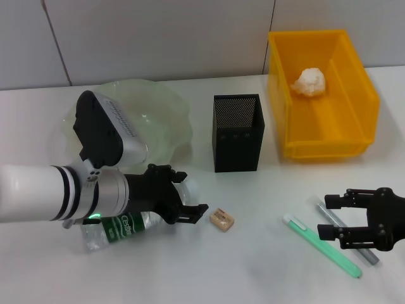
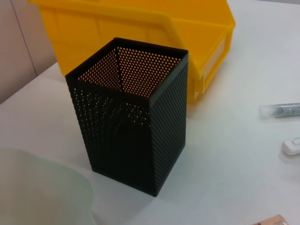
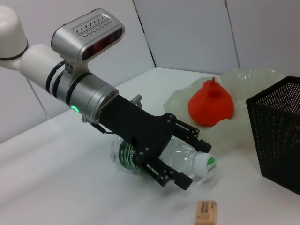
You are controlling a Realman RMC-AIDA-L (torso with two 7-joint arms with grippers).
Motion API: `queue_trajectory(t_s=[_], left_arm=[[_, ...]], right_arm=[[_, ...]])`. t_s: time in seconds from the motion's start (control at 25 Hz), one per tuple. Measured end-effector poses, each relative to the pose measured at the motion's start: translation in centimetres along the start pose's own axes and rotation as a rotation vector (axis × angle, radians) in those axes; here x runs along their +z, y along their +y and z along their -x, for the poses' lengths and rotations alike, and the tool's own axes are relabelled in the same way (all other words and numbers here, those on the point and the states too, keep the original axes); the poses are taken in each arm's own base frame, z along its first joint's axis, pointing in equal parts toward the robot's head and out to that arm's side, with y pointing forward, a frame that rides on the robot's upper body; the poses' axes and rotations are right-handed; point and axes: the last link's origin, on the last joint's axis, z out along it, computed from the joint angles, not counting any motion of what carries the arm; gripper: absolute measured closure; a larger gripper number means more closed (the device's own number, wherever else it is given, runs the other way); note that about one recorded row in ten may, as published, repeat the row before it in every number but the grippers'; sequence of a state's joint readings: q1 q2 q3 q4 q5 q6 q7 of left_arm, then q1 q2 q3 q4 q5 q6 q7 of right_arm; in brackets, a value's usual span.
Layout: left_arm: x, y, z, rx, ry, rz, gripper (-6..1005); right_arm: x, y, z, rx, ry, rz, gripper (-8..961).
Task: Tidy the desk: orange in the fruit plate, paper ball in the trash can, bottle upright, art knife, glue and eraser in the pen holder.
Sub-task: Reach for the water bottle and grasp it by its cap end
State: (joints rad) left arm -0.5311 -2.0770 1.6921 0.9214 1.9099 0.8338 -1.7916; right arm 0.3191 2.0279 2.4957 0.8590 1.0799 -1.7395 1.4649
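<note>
The bottle (image 1: 117,229) (image 3: 187,154) lies on its side at the front left. My left gripper (image 1: 190,191) (image 3: 183,157) stands open astride its cap end. The orange (image 3: 211,105) rests in the fruit plate (image 1: 168,111) (image 3: 253,79); my left wrist hides it from the head view. The paper ball (image 1: 309,82) lies in the trash can (image 1: 329,136) (image 2: 140,23). An eraser (image 1: 222,219) (image 3: 206,213) lies in front of the pen holder (image 1: 237,133) (image 2: 131,126). At the front right my right gripper (image 1: 327,216) is open over a grey stick (image 1: 354,239) beside a green stick (image 1: 323,246); which one is the art knife and which the glue I cannot tell.
The pen holder stands between the fruit plate and the trash can, with a tiled wall behind them. My left forearm reaches in from the left edge of the table.
</note>
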Motion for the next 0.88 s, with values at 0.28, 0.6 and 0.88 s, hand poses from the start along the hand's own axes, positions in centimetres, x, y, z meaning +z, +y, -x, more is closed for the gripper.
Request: queue_trajectory(t_s=[0.28, 0.6, 0.88], left_arm=[[0.12, -0.02, 0.11, 0.003, -0.006, -0.002, 346], [0.16, -0.22, 0.39, 0.011, -0.014, -0.024, 355], [0.13, -0.28, 0.52, 0.009, -0.016, -0.029, 483]], right_arm=[[0.02, -0.02, -0.01, 0.001, 0.000, -0.001, 200], [0.28, -0.08, 0.14, 0.001, -0.003, 0.005, 200], [0.28, -0.09, 0.15, 0.001, -0.003, 0.004, 200]])
